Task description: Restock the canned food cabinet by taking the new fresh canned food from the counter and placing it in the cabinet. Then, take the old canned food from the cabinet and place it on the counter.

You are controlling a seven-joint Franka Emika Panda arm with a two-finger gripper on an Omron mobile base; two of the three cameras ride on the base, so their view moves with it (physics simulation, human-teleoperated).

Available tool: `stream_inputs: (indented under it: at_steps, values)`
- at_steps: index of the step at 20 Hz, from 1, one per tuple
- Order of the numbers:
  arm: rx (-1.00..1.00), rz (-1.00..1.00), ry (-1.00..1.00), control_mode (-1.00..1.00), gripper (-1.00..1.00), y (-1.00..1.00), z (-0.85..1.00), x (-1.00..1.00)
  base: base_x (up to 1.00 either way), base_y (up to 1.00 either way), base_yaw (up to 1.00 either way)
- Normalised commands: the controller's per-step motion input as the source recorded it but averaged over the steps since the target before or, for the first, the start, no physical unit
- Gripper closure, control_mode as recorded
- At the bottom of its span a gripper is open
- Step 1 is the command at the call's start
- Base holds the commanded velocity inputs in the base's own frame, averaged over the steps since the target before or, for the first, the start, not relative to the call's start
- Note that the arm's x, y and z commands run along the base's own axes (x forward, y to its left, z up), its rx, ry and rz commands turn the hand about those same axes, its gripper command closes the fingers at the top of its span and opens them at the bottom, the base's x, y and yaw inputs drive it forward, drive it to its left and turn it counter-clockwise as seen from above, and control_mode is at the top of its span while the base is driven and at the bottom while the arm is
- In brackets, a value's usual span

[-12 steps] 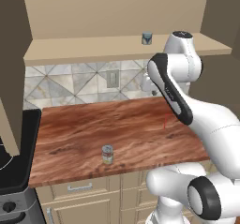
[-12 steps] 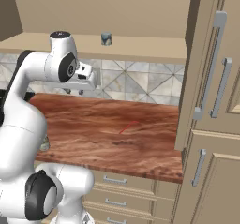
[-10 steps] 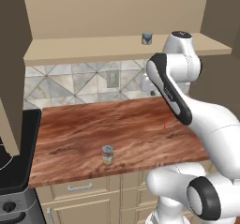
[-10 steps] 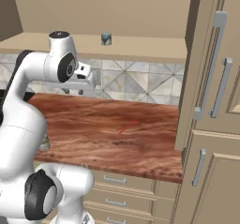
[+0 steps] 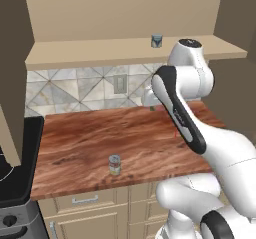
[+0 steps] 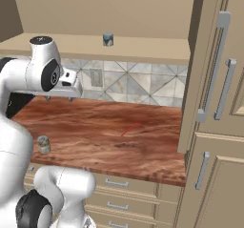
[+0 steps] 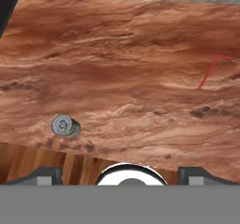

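The worktop (image 5: 90, 133) is reddish-brown wood grain with darker streaks and a thin red line (image 7: 208, 71) on it. Near its front edge, the new fresh canned food (image 5: 115, 164) has a silver top and a yellow, white and red label. The old canned food (image 5: 157, 41) is dark blue-grey. The cabinet (image 5: 100, 50) is plain tan beige. The backsplash (image 6: 138, 86) shows grey and beige triangles.

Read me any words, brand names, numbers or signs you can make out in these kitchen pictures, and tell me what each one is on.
No text can be read anywhere.
New fresh canned food on the counter: yellow, white and red label, too small and blurred to read.
Old canned food on the cabinet shelf: no legible marking.
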Motion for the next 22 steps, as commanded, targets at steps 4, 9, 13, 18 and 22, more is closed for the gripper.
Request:
stream_inputs:
  at_steps: [4, 9, 13, 18, 22]
  values:
    - [0.14, 0.00, -0.02, -1.00, -1.00, 0.53, -0.68, -0.90, 0.00, 0.00, 0.00]
    - [0.13, 0.00, 0.00, -1.00, -1.00, 0.39, -0.78, -0.70, 0.00, 0.00, 0.00]
    - [0.01, 0.00, 0.00, -1.00, -1.00, 0.50, -0.72, -0.27, 0.00, 0.00, 0.00]
    - [-0.06, 0.00, 0.00, -1.00, -1.00, 0.54, -0.37, 0.00, 0.00, 0.00, 0.00]
    - [-0.09, 0.00, 0.00, -1.00, -1.00, 0.45, -0.17, 0.06, 0.00, 0.00, 0.00]
